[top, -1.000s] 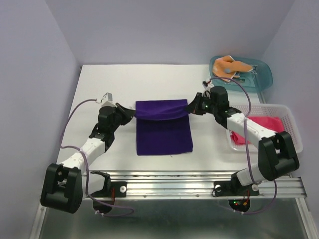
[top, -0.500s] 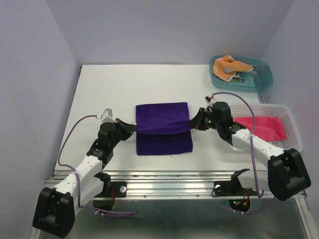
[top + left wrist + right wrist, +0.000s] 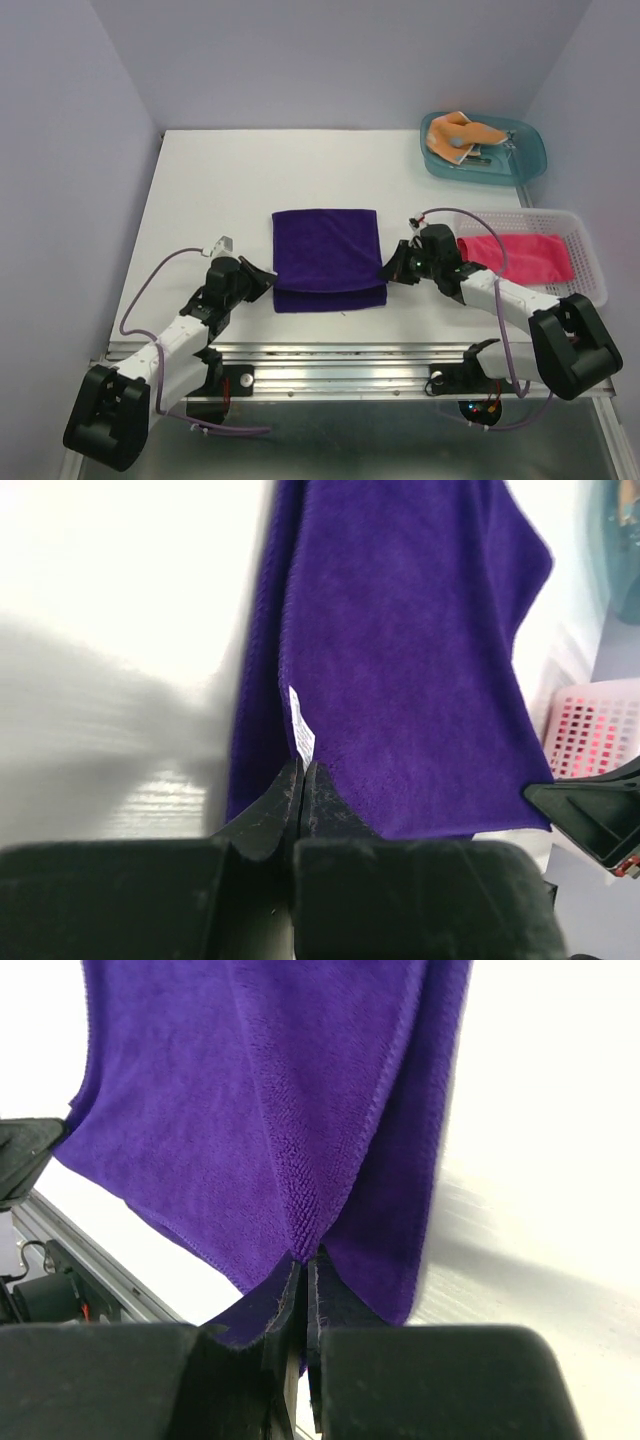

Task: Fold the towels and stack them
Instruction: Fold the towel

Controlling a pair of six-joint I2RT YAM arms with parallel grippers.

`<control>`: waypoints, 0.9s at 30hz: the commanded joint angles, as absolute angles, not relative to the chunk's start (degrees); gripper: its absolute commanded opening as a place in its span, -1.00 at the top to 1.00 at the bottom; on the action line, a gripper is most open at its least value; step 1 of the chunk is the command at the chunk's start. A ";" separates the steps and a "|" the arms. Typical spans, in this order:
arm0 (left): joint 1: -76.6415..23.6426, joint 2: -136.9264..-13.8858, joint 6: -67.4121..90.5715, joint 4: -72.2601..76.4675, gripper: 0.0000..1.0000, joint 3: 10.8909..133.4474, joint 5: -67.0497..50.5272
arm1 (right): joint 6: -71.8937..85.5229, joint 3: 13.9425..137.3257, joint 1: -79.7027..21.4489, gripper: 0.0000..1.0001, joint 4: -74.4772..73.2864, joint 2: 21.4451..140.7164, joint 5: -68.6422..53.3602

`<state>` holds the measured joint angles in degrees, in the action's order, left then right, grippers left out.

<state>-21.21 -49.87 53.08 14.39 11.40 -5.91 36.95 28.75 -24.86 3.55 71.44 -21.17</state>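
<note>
Two grippers pinch the dark purple towel (image 3: 326,250) at its near corners: the left gripper (image 3: 266,281) is clamped on the left corner and the right gripper (image 3: 390,268) on the right one. That towel lies folded in the middle of the white tabletop (image 3: 220,180). Its upper layer is drawn over the lower one, so a narrow strip of the lower layer shows along the near edge. In the left wrist view the fingers (image 3: 265,820) meet tightly on the cloth's edge just below a small white tag (image 3: 301,723). In the right wrist view the fingers (image 3: 268,1310) meet on the stitched hem, with two layers of cloth spreading out beyond them. The pink-red towel (image 3: 520,255) lies in a white basket (image 3: 590,250) at the right edge of the tabletop, just behind the right arm. The orange dotted towel (image 3: 455,135) sits crumpled in a teal tray (image 3: 535,150) at the far right corner, well apart from the other two
</note>
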 commanded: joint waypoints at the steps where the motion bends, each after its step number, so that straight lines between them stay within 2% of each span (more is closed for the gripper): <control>1: -21.97 -51.06 54.40 13.80 1.00 10.11 -6.33 | 37.79 27.25 -25.75 0.99 5.54 72.33 -21.00; 10: -23.38 -51.59 55.63 13.62 1.00 9.93 -6.94 | 37.00 28.65 -27.24 0.94 -2.37 72.07 -18.64; 16: -24.43 -52.12 56.78 11.96 1.00 10.72 -7.03 | 38.67 27.25 -27.60 0.83 -0.80 73.12 -18.46; 23: -26.45 -49.40 58.62 7.65 1.00 12.22 -3.96 | 39.64 26.46 -28.30 0.80 1.41 74.18 -19.07; 27: -26.72 -49.13 59.15 7.12 1.00 12.22 -3.25 | 39.73 25.75 -28.48 0.66 0.70 73.83 -17.93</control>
<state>-26.24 -49.93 58.26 8.60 10.22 -4.86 39.16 27.27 -27.83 -0.71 74.26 -19.20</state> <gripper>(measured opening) 0.033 0.153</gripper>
